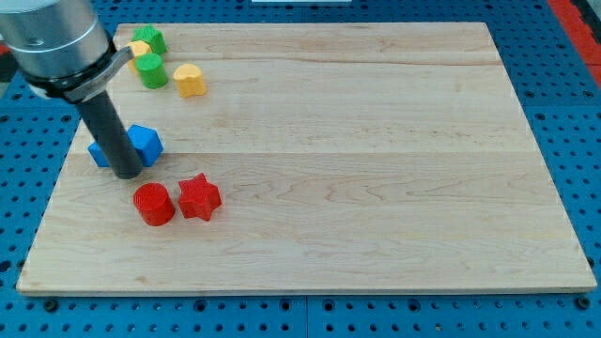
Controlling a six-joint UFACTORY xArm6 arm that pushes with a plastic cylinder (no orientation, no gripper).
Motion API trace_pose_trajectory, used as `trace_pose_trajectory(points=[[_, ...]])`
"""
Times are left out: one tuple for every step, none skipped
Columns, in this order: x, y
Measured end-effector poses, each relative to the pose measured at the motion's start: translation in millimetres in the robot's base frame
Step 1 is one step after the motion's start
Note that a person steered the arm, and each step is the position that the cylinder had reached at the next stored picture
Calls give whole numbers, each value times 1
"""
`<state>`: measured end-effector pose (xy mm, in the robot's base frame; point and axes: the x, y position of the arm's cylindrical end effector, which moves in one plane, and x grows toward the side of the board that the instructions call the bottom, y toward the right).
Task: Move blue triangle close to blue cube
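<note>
My tip (pixel 127 174) rests on the wooden board at the view's left. It stands right in front of two blue blocks. The blue block on the right (pixel 146 142) shows an angular top and sits just up and right of the tip. The other blue block (pixel 98 151) peeks out on the rod's left and is mostly hidden by the rod. The two blue blocks look close together, touching or nearly so behind the rod. The left one is the triangle and the right one the cube.
A red cylinder (pixel 154 204) and a red star (pixel 199 197) lie just below the tip. A green cylinder (pixel 150 70), a yellow heart (pixel 190 80), a green block (pixel 150 39) and a small yellow block (pixel 139 49) sit at the top left. The board's left edge (pixel 58 183) is near.
</note>
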<state>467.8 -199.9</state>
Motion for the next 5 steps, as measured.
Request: trace_pose_trajectory(points=[[-24, 1], [-59, 0], [-96, -4], [-59, 31], [-32, -7]])
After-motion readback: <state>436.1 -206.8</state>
